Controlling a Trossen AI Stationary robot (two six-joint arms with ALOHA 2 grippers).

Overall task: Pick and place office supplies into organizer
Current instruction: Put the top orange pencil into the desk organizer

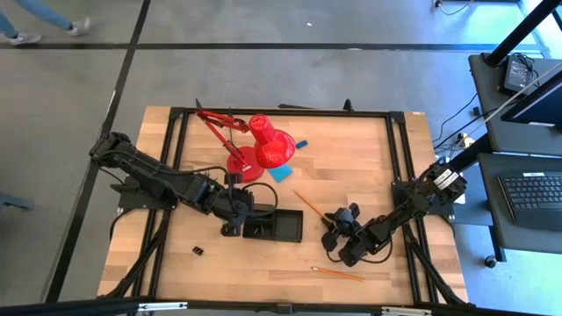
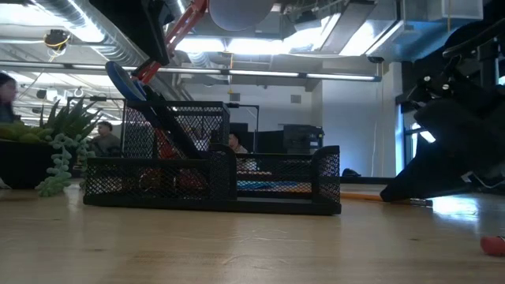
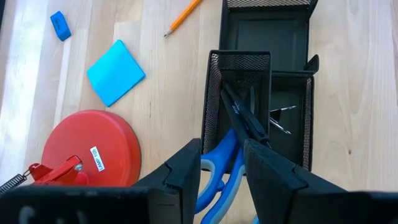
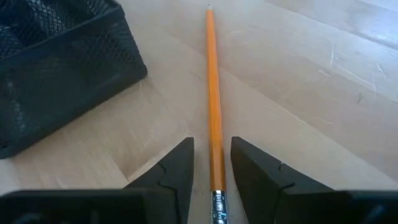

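a wooden tabletop (image 1: 351, 158) fills the centre of the overhead frame, with a dark arm reaching in from each side. a red desk lamp (image 1: 263, 140) stands in the upper middle, its round base (image 3: 87, 149) at the lower left of the left wrist frame. the black mesh organizer (image 1: 274, 226) sits just below the centre of the overhead frame.

the left hand (image 3: 224, 180) is at the organizer's left end, its fingers spread on either side of the blue-handled scissors (image 3: 217, 180), which stand tilted in the tall narrow compartment, blades down; the fingers look close to the handles, but contact cannot be told. small dark items lie in the compartment beside it.

the right hand (image 4: 211, 168) is right of the organizer, low over the tabletop, fingers parted with an orange pencil (image 4: 213, 93) lying between them, its eraser end at the fingertips; the pencil rests on the wood.

a light-blue note pad (image 3: 115, 72) lies beside the lamp base, a small blue eraser (image 3: 60, 25) beyond it. a second orange pencil (image 1: 338, 274) lies at the lower right of centre in the overhead frame, and a tiny black binder clip (image 1: 198, 251) at the lower left.
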